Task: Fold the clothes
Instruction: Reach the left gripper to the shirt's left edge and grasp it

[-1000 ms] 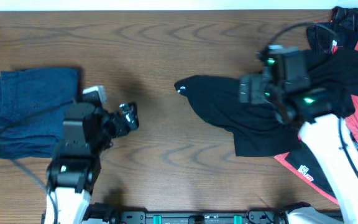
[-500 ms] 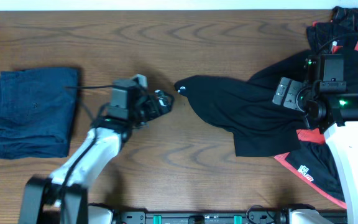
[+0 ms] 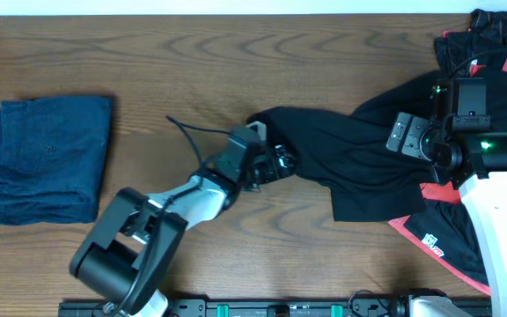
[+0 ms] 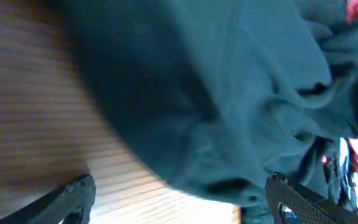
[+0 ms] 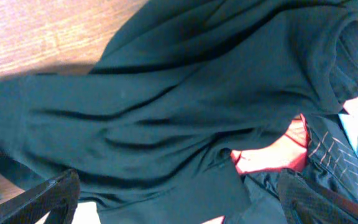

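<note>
The left gripper [image 4: 182,198] stands with its fingers spread wide and nothing pinched. The narrow end of the black pants [image 3: 341,163] lies loose between and just ahead of them on the wooden table [image 3: 148,53], though I cannot tell whether cloth and fingers touch. The right gripper [image 5: 179,198] is wide open too and holds nothing. It hovers over the rumpled middle of the same pants, which fill the space between its fingers, and a coral-red piece [image 5: 269,155] peeks out from under the black cloth near one finger.
</note>
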